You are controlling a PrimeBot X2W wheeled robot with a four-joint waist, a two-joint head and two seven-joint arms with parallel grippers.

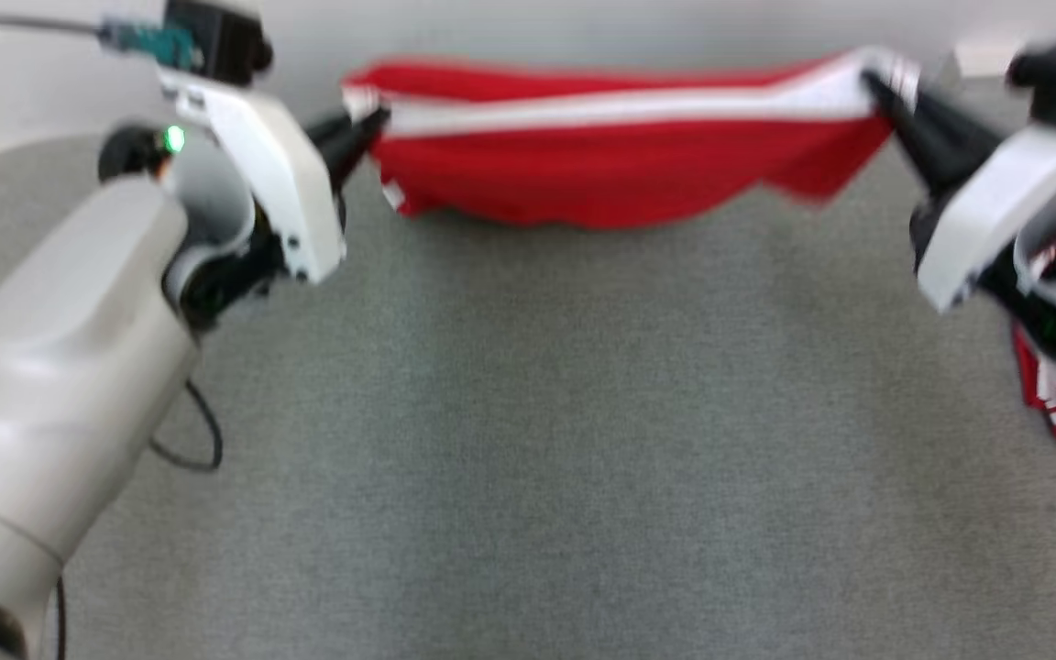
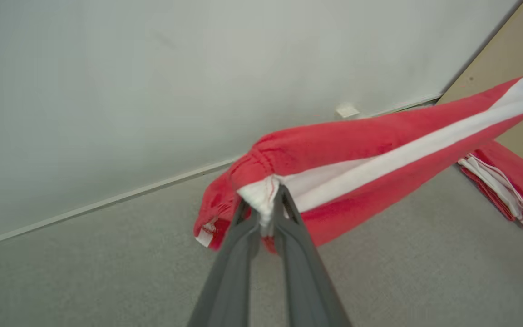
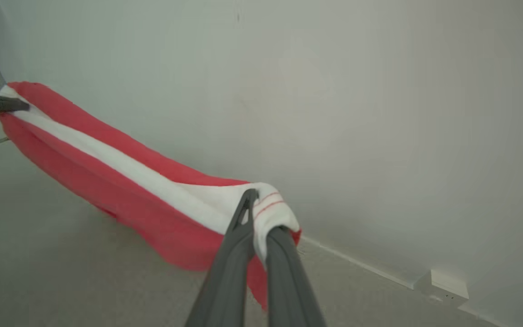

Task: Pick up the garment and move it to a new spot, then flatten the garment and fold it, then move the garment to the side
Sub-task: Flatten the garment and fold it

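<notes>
Table top: grey, filling the lower and middle part of the head view.
Left forearm [image 1: 60, 367]: pale, at the lower left; a thin dark cable [image 1: 216, 440] makes a loop on the table just beside it.
Folded red cloth [image 1: 1055, 403]: at the right edge, lying on the table, partly behind the right arm (it has white stripes too).
Left end effector [image 1: 368, 124]: upper left, fingers together and clamped on one white corner of the garment [image 1: 620, 165].
Right end effector [image 1: 872, 82]: upper right, fingers together and clamped on the other white end.
Garment: upper centre, red with a white band, stretched between both end effectors and sagging in the middle; I cannot tell if its lower edge touches the table.
Wall [image 1: 583, 32]: pale, along the top edge behind the garment, with a small white box [image 3: 443, 284] at its foot.
</notes>
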